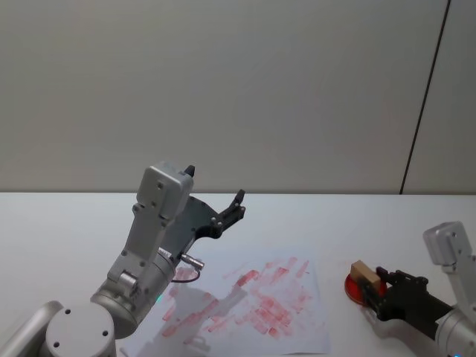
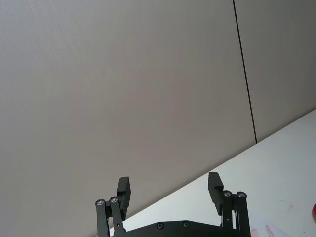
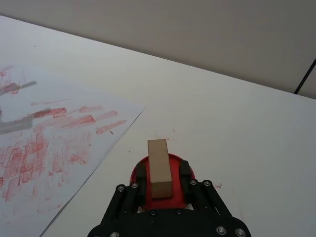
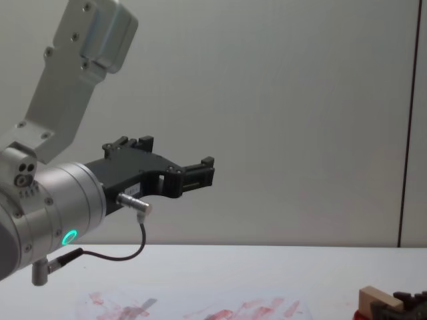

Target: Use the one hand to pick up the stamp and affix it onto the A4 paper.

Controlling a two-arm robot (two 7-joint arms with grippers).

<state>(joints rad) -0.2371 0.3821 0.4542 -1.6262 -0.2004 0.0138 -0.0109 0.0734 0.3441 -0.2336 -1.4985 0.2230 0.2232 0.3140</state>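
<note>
Right wrist view: right gripper [image 3: 163, 173] is down at the red ink pad [image 1: 352, 290], and the stamp [image 3: 159, 167] stands on the pad inside the gripper's span. Can't tell from any view whether it is actually clamped on the block or just around it.

- Pad and stamp sit on the desk [image 3: 237, 128] just off the right edge of the A4 paper [image 1: 245, 297]. They are near it but not on it.
- In the chest view the stamp's top looks slightly tilted, low at the desk surface and not lifted.
- The paper carries plenty of red smears and blocky prints across its middle. The margin nearest the pad is mostly bare.
- Left gripper [image 2: 169, 187] is wide open, holding nothing, parked high in the air above the paper's left side and pointing away toward the wall.

My read on progress is that this is early. The reach to the stamp is done and the stamp is inked or being inked. Left to do:
1. Confirm a firm grip.
2. Lift off the pad.
3. Carry the stamp left over the paper.
4. Press it flat, then release or retract.

With the pad this close to the sheet, the carry looks short. The main risk is the block tipping in the grip.
</note>
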